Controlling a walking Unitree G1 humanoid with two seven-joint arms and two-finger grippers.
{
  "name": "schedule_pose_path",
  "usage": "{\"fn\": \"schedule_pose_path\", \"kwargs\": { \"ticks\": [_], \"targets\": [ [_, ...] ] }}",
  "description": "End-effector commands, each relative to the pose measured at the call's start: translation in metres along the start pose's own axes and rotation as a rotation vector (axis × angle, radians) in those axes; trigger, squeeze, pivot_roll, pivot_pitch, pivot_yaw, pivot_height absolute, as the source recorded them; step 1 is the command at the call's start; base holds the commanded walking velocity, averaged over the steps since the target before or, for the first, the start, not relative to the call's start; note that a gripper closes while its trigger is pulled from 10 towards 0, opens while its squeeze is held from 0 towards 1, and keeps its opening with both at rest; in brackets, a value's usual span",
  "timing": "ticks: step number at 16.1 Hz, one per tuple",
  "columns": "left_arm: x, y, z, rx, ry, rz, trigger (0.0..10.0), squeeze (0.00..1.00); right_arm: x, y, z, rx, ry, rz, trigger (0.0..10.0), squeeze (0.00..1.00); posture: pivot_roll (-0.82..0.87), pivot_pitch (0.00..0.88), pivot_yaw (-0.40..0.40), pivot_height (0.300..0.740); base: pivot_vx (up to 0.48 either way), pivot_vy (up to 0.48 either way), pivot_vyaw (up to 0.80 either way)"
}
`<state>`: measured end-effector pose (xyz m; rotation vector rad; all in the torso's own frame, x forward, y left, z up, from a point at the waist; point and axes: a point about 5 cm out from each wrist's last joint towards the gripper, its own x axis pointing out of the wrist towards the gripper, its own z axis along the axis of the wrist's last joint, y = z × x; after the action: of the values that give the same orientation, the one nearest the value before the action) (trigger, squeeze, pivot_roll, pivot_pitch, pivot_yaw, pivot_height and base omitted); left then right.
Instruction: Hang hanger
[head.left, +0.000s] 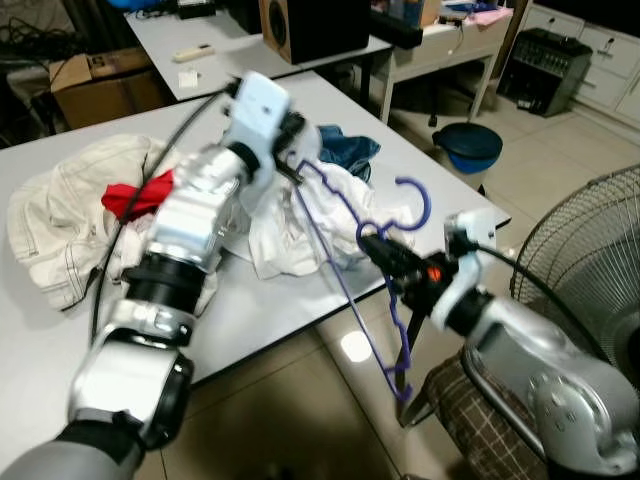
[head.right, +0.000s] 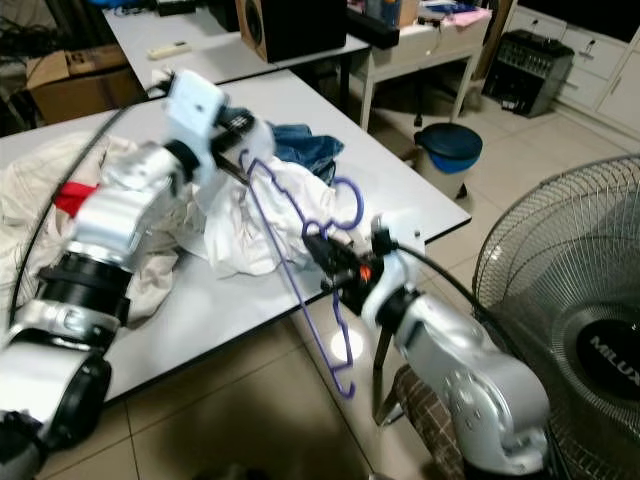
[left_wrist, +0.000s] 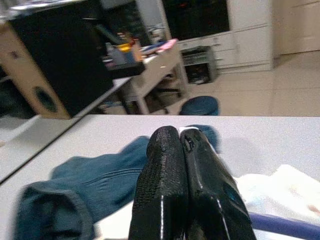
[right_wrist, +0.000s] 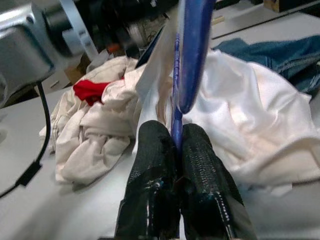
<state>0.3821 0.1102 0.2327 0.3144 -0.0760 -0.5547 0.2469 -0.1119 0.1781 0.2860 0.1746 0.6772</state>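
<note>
Hanger (head.left: 345, 265): purple, hanging off the table (head.left: 300, 310) edge beside the white shirt (head.left: 300, 225). Right gripper (right_wrist: 176, 137) is clamping its neck; left gripper (left_wrist: 180, 145) is pinching the shirt. Left should be drawing the shirt over the hanger while right holds it steady, keeping the hook free.

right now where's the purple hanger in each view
Left eye: purple hanger, centre, between both grippers.
Right eye: centre, hanger off the table edge.
Left wrist: bar beside the fingers.
Right wrist: hanger rising from the fingers.
Shared landmark: white cloth.
</note>
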Motion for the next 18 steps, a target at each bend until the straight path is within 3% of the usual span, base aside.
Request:
{"fn": "schedule_pose_path", "kwargs": {
  "ticks": [1, 4, 5, 6, 7, 11, 14, 17, 18],
  "targets": [
    [0.000, -0.005, 0.000, -0.003, 0.009, -0.022, 0.0, 0.00, 0.006, -0.001, 0.003, -0.015, -0.014, -0.024, 10.0, 0.00, -0.09, 0.000, 0.041, 0.740, 0.000, 0.000, 0.00],
    [0.000, -0.007, 0.001, -0.010, 0.015, -0.018, 0.0, 0.00, 0.011, -0.004, 0.006, -0.007, -0.028, -0.084, 10.0, 0.00, -0.09, 0.000, 0.041, 0.740, 0.000, 0.000, 0.00],
    [0.000, 0.006, 0.008, -0.029, -0.006, 0.080, 0.0, 0.00, 0.015, -0.006, 0.004, 0.062, -0.005, -0.202, 10.0, 0.00, -0.10, 0.000, 0.042, 0.740, 0.000, 0.000, 0.00],
    [0.000, 0.006, 0.008, -0.029, -0.006, 0.080, 0.0, 0.00, 0.015, -0.006, 0.004, 0.062, -0.005, -0.202, 10.0, 0.00, -0.10, 0.000, 0.042, 0.740, 0.000, 0.000, 0.00],
    [-0.001, 0.019, 0.017, -0.053, -0.049, 0.156, 0.0, 0.00, 0.015, -0.002, -0.003, 0.126, 0.037, -0.219, 10.0, 0.00, -0.10, 0.000, 0.045, 0.740, 0.000, 0.000, 0.00],
    [-0.005, 0.036, 0.049, -0.070, -0.172, 0.198, 0.0, 0.00, 0.006, -0.005, -0.026, 0.263, 0.123, -0.314, 10.0, 0.00, -0.12, 0.000, 0.055, 0.740, 0.000, 0.000, 0.00],
    [-0.010, 0.054, 0.065, -0.041, -0.231, 0.273, 0.0, 0.00, -0.003, -0.014, -0.025, 0.268, 0.130, -0.399, 10.0, 0.00, -0.13, 0.000, 0.064, 0.740, 0.000, 0.000, 0.00],
    [-0.012, 0.061, 0.068, -0.023, -0.237, 0.300, 0.0, 0.00, -0.005, -0.017, -0.022, 0.261, 0.111, -0.420, 10.0, 0.00, -0.13, 0.000, 0.067, 0.740, 0.000, 0.000, 0.00],
    [-0.015, 0.069, 0.070, 0.026, -0.240, 0.331, 0.0, 0.00, -0.009, -0.016, -0.011, 0.271, 0.046, -0.419, 10.0, 0.00, -0.14, 0.000, 0.076, 0.740, 0.000, 0.000, 0.00]
  ]
}}
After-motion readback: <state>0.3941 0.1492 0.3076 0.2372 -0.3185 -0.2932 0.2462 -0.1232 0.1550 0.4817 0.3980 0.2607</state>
